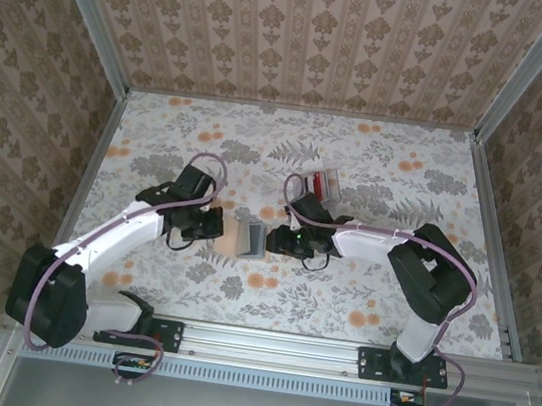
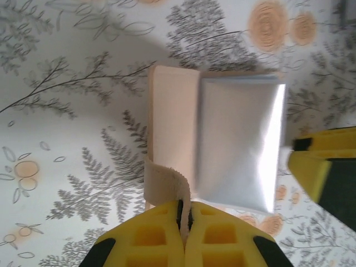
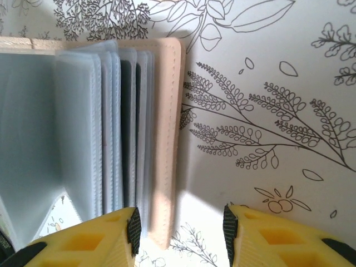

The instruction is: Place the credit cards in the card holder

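Table [image 1: 370, 288] centre: card holder [image 1: 251, 238] open, sleeves [image 3: 105, 128] fanned.
Left gripper [image 2: 185, 210]: pressed together on its tan strap [image 2: 166, 181].
Right gripper [image 3: 181, 221]: spread astride its cover [image 3: 166, 139].
Credit cards [image 1: 325, 183]: toward far edge.

The overhead camera looks down on the whole table [image 1: 237, 299] from high behind its near edge, well back. The left wrist camera looks out over the left gripper [image 2: 185, 214] at the card holder [image 2: 222, 144] just ahead of the fingertips, very close. The right wrist camera looks past the right gripper [image 3: 181, 228] at that holder's edge, closer still. All three views share the holder.
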